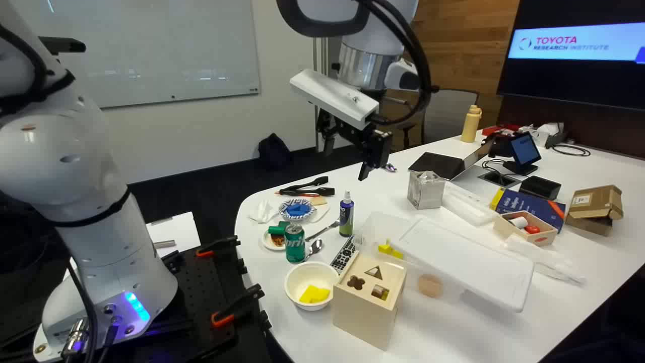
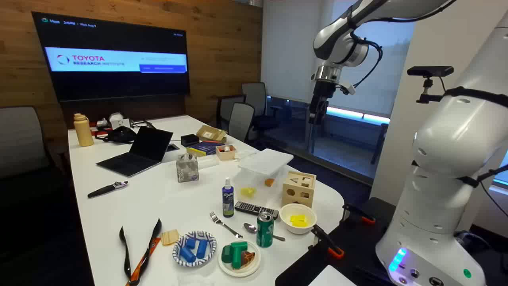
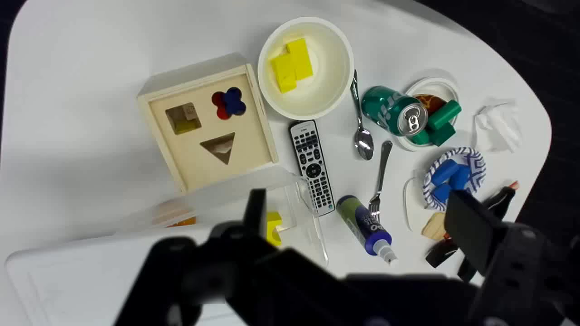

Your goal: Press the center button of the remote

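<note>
The remote lies face up on the white table, long and silver with black buttons. Its round center button shows clearly in the wrist view. The clear bin's rim overlaps one lower edge of the remote there. The remote also shows in both exterior views, partly behind the wooden box and bowl in one of them. My gripper is open and empty, with its fingers wide apart. It hangs high above the table in both exterior views, well away from the remote.
Beside the remote stand a spray bottle, a wooden shape box, a white bowl and a clear lidded bin. A spoon, a fork and a green can lie or stand nearby.
</note>
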Tool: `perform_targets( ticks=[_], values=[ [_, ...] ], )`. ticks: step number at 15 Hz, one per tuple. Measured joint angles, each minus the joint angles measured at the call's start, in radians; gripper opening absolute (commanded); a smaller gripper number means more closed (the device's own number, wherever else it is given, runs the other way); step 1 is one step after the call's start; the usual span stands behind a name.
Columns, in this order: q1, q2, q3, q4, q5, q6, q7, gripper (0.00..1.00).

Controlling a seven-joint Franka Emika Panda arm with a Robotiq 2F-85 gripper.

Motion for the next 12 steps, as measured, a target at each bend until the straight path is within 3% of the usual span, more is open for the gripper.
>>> perform_targets(
  ticks=[3, 7, 12],
  values=[
    [-0.009, 0.001, 0.009, 0.0, 0.0, 0.0, 0.0, 1.0],
    [-0.06, 0.028, 0.093, -0.001, 0.033, 0.022, 0.093, 1.0],
    [-0.054, 0.148, 0.26, -0.031, 0.08, 0.295, 0.393, 1.0]
  ],
)
